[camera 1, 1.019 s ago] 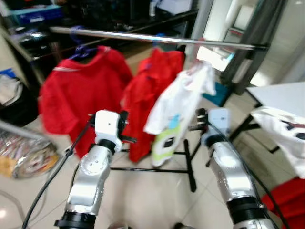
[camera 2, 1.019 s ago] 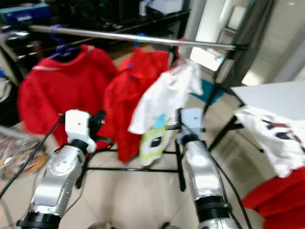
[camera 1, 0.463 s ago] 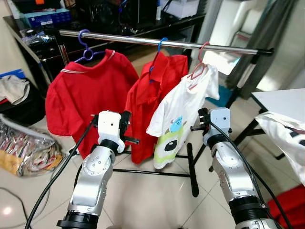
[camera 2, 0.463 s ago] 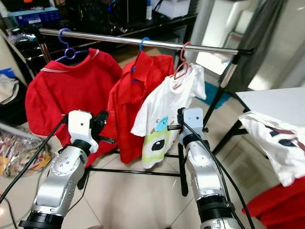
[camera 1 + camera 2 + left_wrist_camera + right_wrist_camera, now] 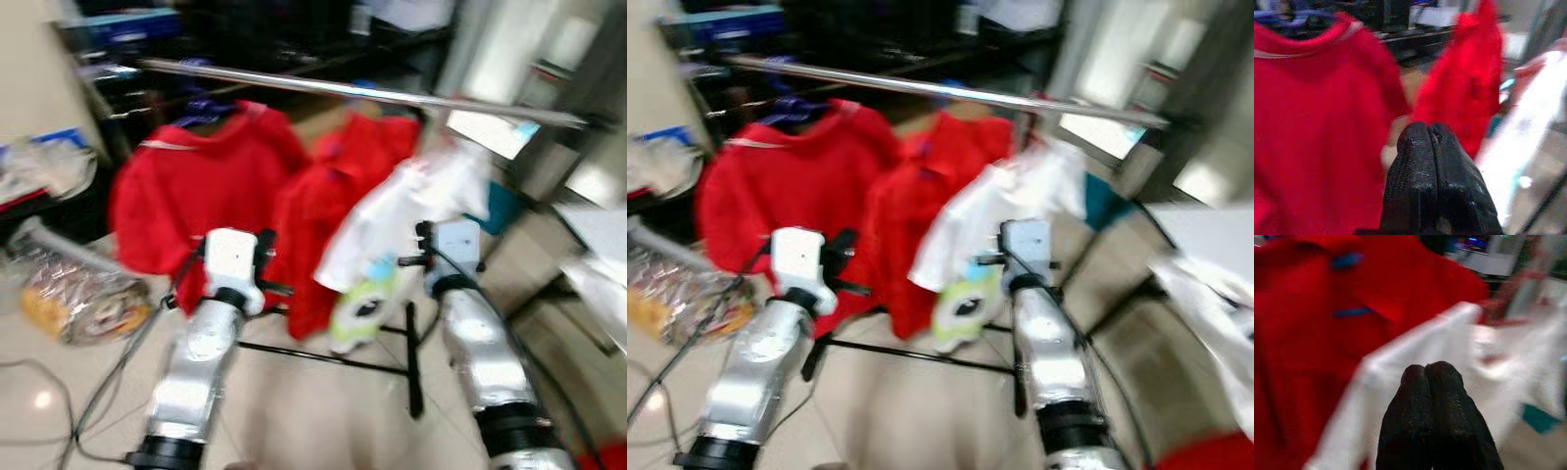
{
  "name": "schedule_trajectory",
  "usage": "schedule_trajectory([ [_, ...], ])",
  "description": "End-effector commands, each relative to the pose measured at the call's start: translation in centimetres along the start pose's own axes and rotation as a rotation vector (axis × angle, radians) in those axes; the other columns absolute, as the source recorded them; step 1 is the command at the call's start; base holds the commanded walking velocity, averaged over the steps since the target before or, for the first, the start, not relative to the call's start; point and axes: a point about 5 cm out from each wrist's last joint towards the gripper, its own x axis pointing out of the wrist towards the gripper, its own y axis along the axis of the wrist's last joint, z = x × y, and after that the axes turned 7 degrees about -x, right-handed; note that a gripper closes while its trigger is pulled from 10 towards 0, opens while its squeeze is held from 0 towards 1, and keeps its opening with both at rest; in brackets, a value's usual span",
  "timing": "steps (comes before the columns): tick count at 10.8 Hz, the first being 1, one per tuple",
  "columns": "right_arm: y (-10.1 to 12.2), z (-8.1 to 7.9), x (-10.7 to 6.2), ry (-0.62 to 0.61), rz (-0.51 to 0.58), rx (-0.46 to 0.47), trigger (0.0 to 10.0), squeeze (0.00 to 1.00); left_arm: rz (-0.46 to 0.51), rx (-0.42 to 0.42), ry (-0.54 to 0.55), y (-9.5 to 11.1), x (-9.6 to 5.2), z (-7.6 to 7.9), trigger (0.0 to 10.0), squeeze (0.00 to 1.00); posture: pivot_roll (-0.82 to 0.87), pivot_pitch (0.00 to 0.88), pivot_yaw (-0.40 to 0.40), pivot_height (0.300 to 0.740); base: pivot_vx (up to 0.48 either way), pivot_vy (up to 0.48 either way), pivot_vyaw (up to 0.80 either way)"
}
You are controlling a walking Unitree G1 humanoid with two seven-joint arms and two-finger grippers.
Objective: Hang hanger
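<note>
Compared with half a second before, the whole picture had slid to the right and gone blurred, so the camera had turned toward the robot's left; the clothes themselves had not moved along the long silver metal rail [image 5: 372,95]. On it, from left to right, hung 1 wide red polo shirt [image 5: 196,196] on a purple plastic hanger [image 5: 204,106], 1 narrower red shirt [image 5: 338,211], and 1 small white printed T-shirt [image 5: 411,220], its hanger lost in the blur.

The left tool [image 5: 1431,142] was pressed together and empty, facing the wide red shirt. The right tool [image 5: 1426,374] was likewise together and empty, just before the white T-shirt.

With 3 garments up and both tools bare, the hanging step was not yet done, the right tool nearing the white T-shirt.

Below lay a pale tiled floor [image 5: 323,411], with a clear plastic bag [image 5: 73,294] at far left and the rack's black base bar [image 5: 323,357].
</note>
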Motion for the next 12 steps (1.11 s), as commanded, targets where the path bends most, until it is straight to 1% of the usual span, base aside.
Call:
schedule_trajectory([
  [1,0.4,0.8,0.1,-0.017,0.007,-0.020,10.0,0.00,-0.004,-0.006,-0.019,0.0,0.2,0.6,10.0,0.00,0.22,0.022,-0.028,0.740,0.289,0.307,0.00],
  [4,0.3,0.9,0.1,-0.017,0.005,-0.026,10.0,0.00,-0.005,-0.007,-0.017,-0.1,0.2,0.7,10.0,0.00,0.22,0.021,-0.033,0.740,0.290,0.300,0.00],
  [6,0.7,0.9,0.2,-0.025,0.016,-0.033,10.0,0.00,-0.008,-0.005,-0.024,-0.1,0.2,0.8,10.0,0.00,0.22,0.023,-0.033,0.740,0.259,0.000,0.00],
  [8,1.1,1.2,0.2,-0.058,0.031,-0.050,10.0,0.00,0.003,0.002,-0.052,0.0,0.1,1.2,10.0,0.00,0.22,0.025,-0.033,0.740,0.000,0.000,0.00],
  [9,1.3,1.8,0.3,-0.098,0.038,-0.065,10.0,0.00,0.004,-0.006,-0.053,0.0,0.1,1.3,10.0,0.00,0.22,0.025,-0.033,0.740,0.000,0.000,0.00],
  [10,1.7,2.6,0.3,-0.156,0.054,-0.074,10.0,0.54,0.003,-0.003,-0.055,-0.1,0.1,1.4,10.0,0.00,0.22,0.025,-0.033,0.740,0.000,0.000,0.00],
  [11,2.4,3.4,0.3,-0.217,0.087,-0.089,10.0,1.00,0.003,0.006,-0.057,-0.1,0.1,1.4,10.0,0.00,0.22,0.024,-0.036,0.740,0.000,0.000,0.00],
  [12,2.9,4.1,0.3,-0.284,0.095,-0.138,10.0,1.00,0.003,0.012,-0.058,-0.1,0.1,1.4,10.0,0.00,0.22,0.024,-0.036,0.740,0.000,0.000,0.00],
])
